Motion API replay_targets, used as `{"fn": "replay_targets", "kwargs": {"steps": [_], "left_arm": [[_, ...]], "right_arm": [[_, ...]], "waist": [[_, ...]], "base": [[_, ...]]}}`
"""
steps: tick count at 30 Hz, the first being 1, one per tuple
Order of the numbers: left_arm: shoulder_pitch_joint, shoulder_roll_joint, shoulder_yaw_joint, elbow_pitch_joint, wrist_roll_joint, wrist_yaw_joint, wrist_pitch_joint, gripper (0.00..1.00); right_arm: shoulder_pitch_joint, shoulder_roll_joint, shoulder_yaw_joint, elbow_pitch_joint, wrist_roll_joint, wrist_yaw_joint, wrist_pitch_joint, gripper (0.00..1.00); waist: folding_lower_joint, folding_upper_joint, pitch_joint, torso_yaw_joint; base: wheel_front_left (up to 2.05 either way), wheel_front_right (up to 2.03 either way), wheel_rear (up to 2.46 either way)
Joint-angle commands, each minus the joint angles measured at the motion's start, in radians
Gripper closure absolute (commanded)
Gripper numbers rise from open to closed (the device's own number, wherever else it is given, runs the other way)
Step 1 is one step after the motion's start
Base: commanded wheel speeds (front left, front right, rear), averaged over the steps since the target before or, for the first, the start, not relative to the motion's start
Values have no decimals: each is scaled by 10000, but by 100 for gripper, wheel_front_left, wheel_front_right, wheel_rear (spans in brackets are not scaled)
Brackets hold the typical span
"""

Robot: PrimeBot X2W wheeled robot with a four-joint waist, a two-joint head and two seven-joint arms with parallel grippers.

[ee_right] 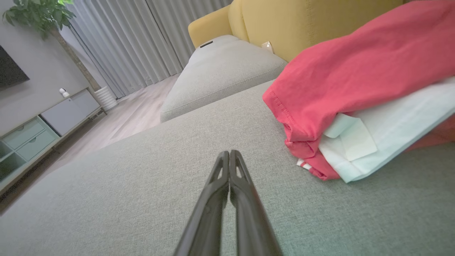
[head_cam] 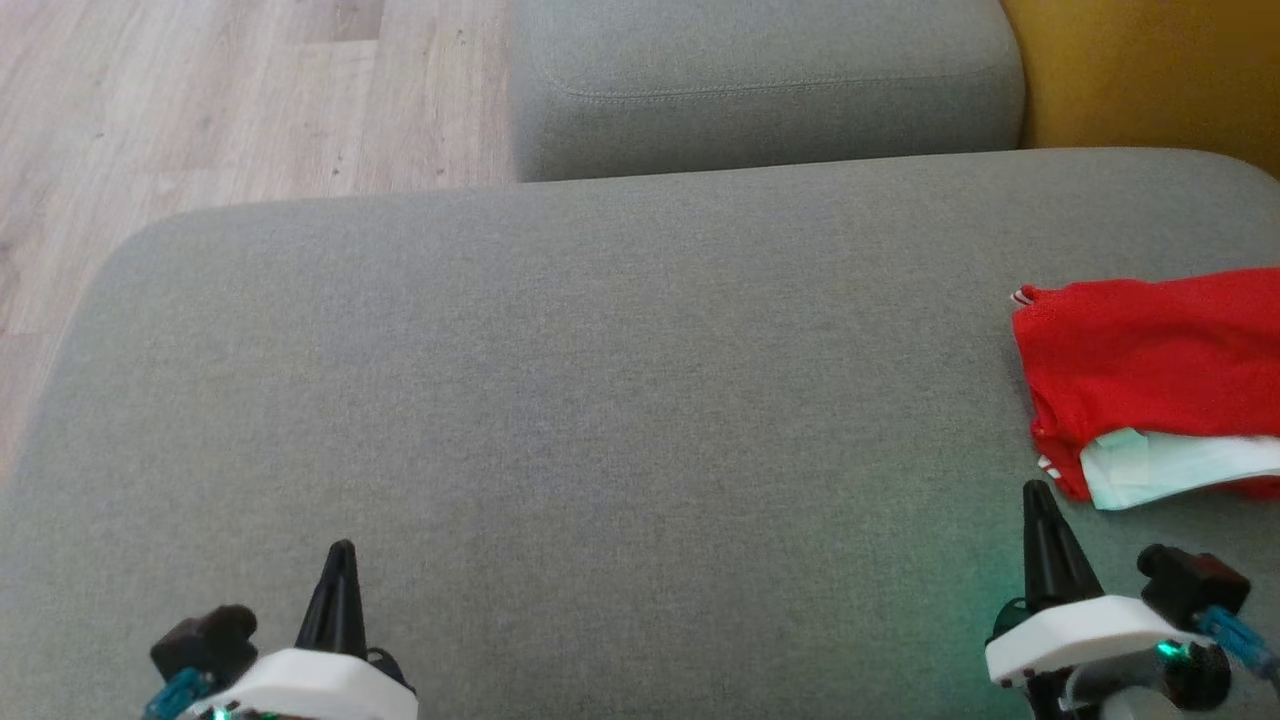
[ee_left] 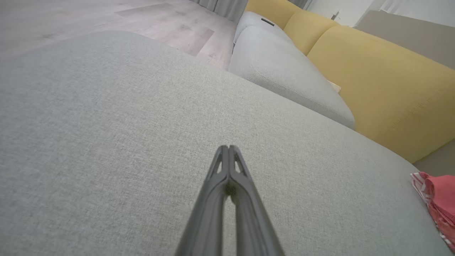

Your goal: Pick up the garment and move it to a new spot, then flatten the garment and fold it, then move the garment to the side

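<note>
Floor (head_cam: 200, 100): pale wood planks at the upper left, cut off by the frame's top and left edges.
Left gripper (head_cam: 340, 550): low at the left of the head view, its body cut by the bottom edge. In its own wrist view the two dark fingers (ee_left: 229, 147) press together tip to tip with nothing between them, above bare grey fabric.
Seat cushion (head_cam: 600, 400): a wide grey surface under both grippers.
Far cushion (head_cam: 760, 90): a second grey cushion behind the seat. A small dark item lies on it in the wrist views, too small to identify.
Right gripper (head_cam: 1035, 490): low at the right, with its fingers (ee_right: 229, 153) closed flat against each other and holding nothing. Its tip is just beside the garment's near corner, and whether they touch cannot be told.
Garment (head_cam: 1150, 360): red, lying folded in layers on the seat's right side and cut off by the right edge (ee_left: 439, 195). Its folds hide its full shape (ee_right: 355, 71).
White layer (head_cam: 1170, 465): pokes out under the red fold (ee_right: 391, 117). Whether it is lining or a separate piece is unclear.
Yellow backrest (head_cam: 1150, 70): at the upper right corner, partly out of frame.
</note>
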Motion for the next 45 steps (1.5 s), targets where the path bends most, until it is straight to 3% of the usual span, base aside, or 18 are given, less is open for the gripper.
{"fn": "replay_targets", "kwargs": {"steps": [1, 45], "left_arm": [[-571, 24, 210, -320, -285, -66, 83, 100], [-1220, 45, 1042, -248, -4698, -706, 1318, 100]], "right_arm": [[-485, -19, -53, -389, 336, 6, 61, 100], [-689, -35, -456, -956, 5247, 18, 1292, 100]], "waist": [[0, 0, 6, -1], [0, 0, 164, -32]], "base": [[0, 0, 0], [0, 0, 0]]}}
